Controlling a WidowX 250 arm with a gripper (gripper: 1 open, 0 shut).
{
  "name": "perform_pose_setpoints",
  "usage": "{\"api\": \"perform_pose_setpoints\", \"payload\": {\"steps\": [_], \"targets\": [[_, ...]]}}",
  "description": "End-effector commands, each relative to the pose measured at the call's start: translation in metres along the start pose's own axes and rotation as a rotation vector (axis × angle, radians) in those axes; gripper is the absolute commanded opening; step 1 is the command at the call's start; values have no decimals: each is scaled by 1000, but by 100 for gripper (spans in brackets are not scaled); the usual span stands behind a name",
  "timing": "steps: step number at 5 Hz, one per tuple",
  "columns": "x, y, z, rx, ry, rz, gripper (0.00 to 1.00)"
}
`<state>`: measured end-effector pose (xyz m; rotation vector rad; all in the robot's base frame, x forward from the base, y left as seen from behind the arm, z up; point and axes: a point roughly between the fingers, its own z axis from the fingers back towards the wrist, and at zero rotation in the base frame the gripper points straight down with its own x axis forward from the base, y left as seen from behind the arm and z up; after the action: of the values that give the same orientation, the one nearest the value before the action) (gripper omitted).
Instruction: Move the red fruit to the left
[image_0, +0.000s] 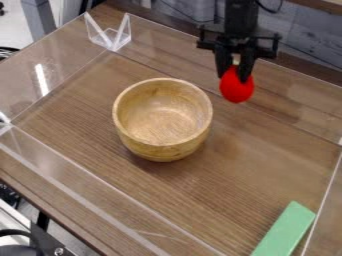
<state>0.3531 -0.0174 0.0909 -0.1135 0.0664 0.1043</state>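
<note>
Far right of the surface (254, 175) | fingers (230, 68) clamp red fruit (238, 88) | wooden bowl (162, 119) left, apart.

Lab-style robot test bench, wooden table (201, 190) fenced by clear acrylic walls (54, 70)

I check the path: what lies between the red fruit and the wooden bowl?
Only bare tabletop lies between the red fruit and wooden bowl, seen in the camera view.
</note>
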Motion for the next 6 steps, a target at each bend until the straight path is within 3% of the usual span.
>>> {"api": "perform_pose_setpoints", "payload": {"steps": [1,2,3,5,6], "targets": [[-3,7,30,-7,-71,-68,0],[3,0,27,-8,-76,-75,0],[-1,11,49,-22,-90,-33,0],[-10,45,74,-36,-105,-24,0],[-19,60,72,-22,-106,-15,0]]}}
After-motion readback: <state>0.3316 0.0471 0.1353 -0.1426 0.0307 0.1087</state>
